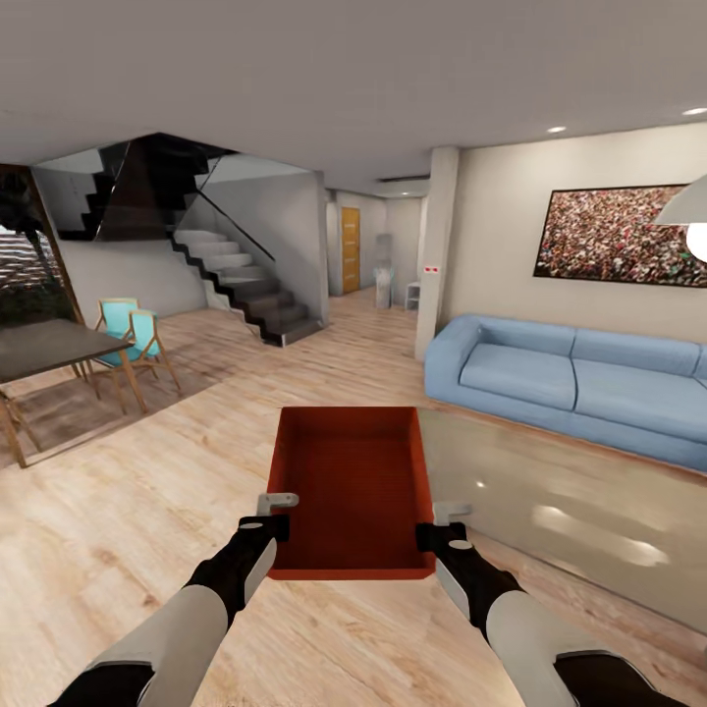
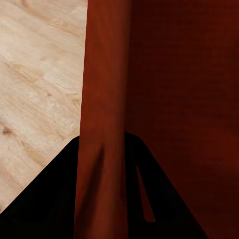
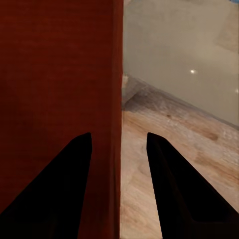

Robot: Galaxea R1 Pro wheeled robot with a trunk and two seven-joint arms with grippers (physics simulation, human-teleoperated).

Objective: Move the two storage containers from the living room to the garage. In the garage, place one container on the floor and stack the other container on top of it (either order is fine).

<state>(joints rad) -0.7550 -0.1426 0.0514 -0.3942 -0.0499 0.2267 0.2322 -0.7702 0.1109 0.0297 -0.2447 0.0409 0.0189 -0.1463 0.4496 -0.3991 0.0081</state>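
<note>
I am in the living room, on its light wood-plank flooring [image 1: 147, 511]. One orange-red storage container [image 1: 349, 481] hangs open-side up in front of me, carried between both arms. My left gripper [image 1: 275, 516] is shut on its left wall, and in the left wrist view the dark fingers [image 2: 59, 199] straddle that wall [image 2: 107, 124]. My right gripper [image 1: 437, 525] is open around the right wall near the front corner. In the right wrist view that wall's edge [image 3: 115, 99] runs between the two fingers [image 3: 69, 189]. The bin is empty.
A blue sofa [image 1: 570, 378] stands at the right behind a pale glossy surface [image 1: 550, 491]. At the left are a dark dining table [image 1: 49, 349] with turquoise chairs [image 1: 137, 334]. Stairs [image 1: 250, 290], a column [image 1: 435, 250] and a hallway with an orange door [image 1: 351, 250] lie ahead.
</note>
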